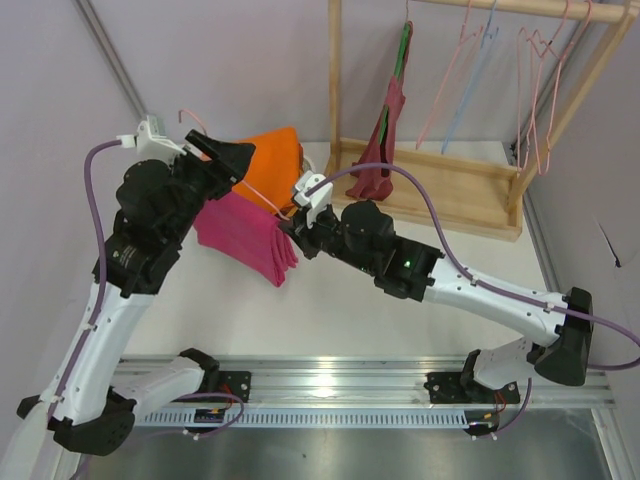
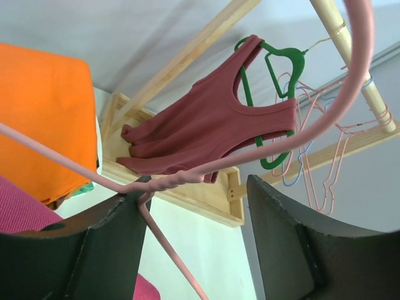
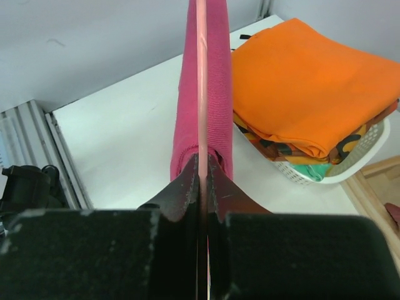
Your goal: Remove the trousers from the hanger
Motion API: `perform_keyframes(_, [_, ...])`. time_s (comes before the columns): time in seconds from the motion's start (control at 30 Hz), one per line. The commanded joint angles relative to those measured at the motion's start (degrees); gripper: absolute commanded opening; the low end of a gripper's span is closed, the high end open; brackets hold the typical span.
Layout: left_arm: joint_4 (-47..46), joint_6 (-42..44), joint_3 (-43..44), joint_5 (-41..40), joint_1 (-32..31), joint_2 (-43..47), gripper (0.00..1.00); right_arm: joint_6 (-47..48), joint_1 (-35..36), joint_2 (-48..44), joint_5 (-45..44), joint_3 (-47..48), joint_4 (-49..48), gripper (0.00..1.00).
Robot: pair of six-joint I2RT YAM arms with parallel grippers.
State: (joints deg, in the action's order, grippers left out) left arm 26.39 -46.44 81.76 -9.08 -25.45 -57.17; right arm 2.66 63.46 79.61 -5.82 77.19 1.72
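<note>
The magenta-pink trousers (image 1: 243, 236) hang folded over the lower wire of the light-pink hanger (image 1: 190, 118), just above the table. My right gripper (image 1: 292, 218) is shut on that wire at the trousers' near edge. In the right wrist view the wire (image 3: 201, 75) runs straight out from the closed fingertips (image 3: 203, 161), with the trousers (image 3: 217, 81) draped over it. My left gripper (image 1: 226, 157) is up at the hanger's neck. In the left wrist view its jaws stand wide apart (image 2: 197, 187), and the twisted neck (image 2: 181, 177) rests against the left finger (image 2: 112, 237).
A folded orange cloth (image 1: 276, 160) lies on a white basket (image 3: 369, 150) just behind the trousers. A wooden rack (image 1: 450, 185) at the back right holds a maroon garment (image 1: 385, 130) on a green hanger, plus bare pink (image 1: 540, 80) and light-blue hangers.
</note>
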Motion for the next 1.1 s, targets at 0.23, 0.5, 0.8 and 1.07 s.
perform_keyframes(0.23, [-4.59, 1.00, 1.66, -16.56, -9.61, -0.23, 0.64, -0.89, 2.90, 0.63, -11.13, -0.72, -20.34, 0.00])
perform_keyframes(0.5, [-6.97, 0.47, -1.07, -19.22, -12.42, -1.19, 0.63, -3.71, 3.42, 0.72, -10.70, -1.95, -26.14, 0.00])
perform_keyframes(0.8, [-8.11, -0.32, -1.95, -21.94, -15.41, -0.67, 0.51, -1.25, 4.04, 1.86, -12.37, -0.99, -26.76, 0.00])
perform_keyframes(1.07, [-8.99, 0.98, -2.04, -20.80, -15.94, -1.46, 0.21, -1.51, 4.22, 2.74, -10.08, 0.33, -26.06, 0.00])
